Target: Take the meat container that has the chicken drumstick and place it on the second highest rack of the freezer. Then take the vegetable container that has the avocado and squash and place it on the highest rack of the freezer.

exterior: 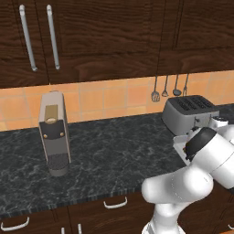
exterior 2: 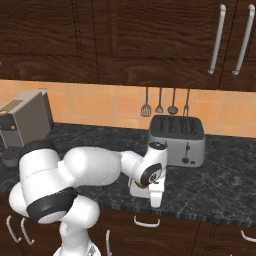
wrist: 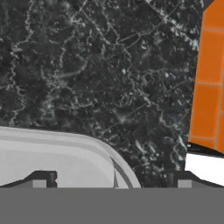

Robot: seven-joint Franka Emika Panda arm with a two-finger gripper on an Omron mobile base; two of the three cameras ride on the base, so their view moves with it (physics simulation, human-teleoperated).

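Observation:
A white container (wrist: pixel 52 153) lies on the dark marble counter (wrist: pixel 100 65), and its curved rim fills the lower left of the hand view. My gripper (wrist: pixel 113 179) hangs just over that rim, open, with its two fingertips (wrist: pixel 43 178) wide apart and nothing between them. In the right base view the gripper (exterior 2: pixel 156 196) points down at the counter's front, right over the container (exterior 2: pixel 136 187), where a tan patch shows. I cannot tell what the container holds. In the left base view the arm hides most of the container (exterior: pixel 179 142). The freezer and its racks are out of view.
A silver toaster (exterior 2: pixel 177 140) (exterior: pixel 189 112) stands right behind the container. A coffee machine (exterior: pixel 55 135) (exterior 2: pixel 22 125) stands at the left. Utensils (exterior 2: pixel 165 102) hang on the orange tiled wall. Dark cabinets (exterior: pixel 91 36) hang above, and the counter's front edge (exterior 2: pixel 200 212) is close.

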